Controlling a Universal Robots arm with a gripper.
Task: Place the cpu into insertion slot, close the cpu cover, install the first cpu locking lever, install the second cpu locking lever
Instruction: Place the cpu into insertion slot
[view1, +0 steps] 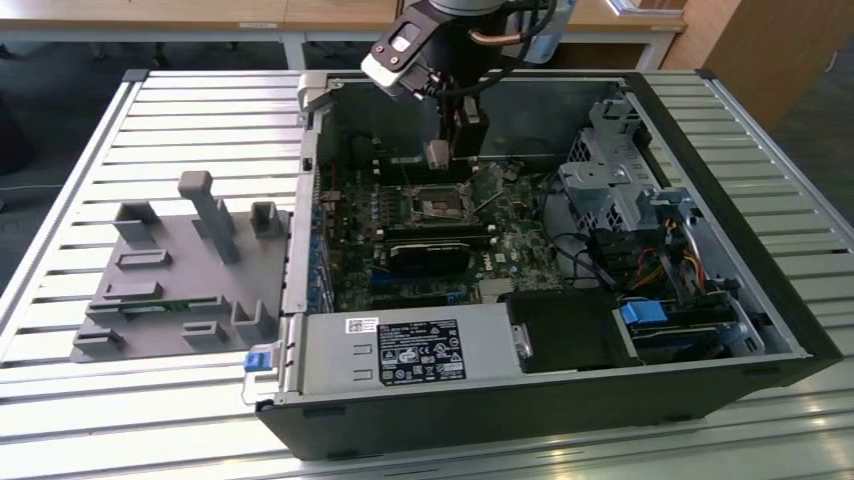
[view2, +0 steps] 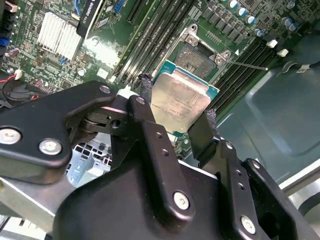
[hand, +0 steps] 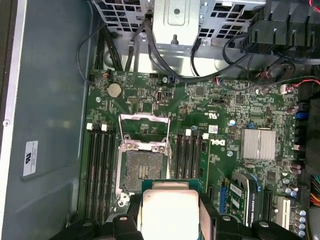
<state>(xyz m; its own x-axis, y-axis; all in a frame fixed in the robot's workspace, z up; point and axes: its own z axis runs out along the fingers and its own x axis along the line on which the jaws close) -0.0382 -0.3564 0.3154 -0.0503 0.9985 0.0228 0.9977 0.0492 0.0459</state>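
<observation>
My gripper (view2: 177, 106) has its 2 fingers (view2: 145, 92) closed on opposite edges of the cpu (view2: 180, 100), holding the chip in the air, metal face toward both wrist cameras. It hangs over the green motherboard (hand: 225, 115), in the far part of an open computer case (view1: 747, 300). The insertion slot (hand: 141, 172) lies uncovered below. The cpu cover (hand: 142, 131) is swung open beside the slot, toward the metal drive cage (hand: 175, 20).

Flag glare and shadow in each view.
Exterior view: light glares off the slatted table, and the socket sits in the case's dimmer interior. Second wrist view: the heat sink is washed out; the chip held in the fingers is evenly lit. First wrist view: the chip's face is bleached pale.
</observation>
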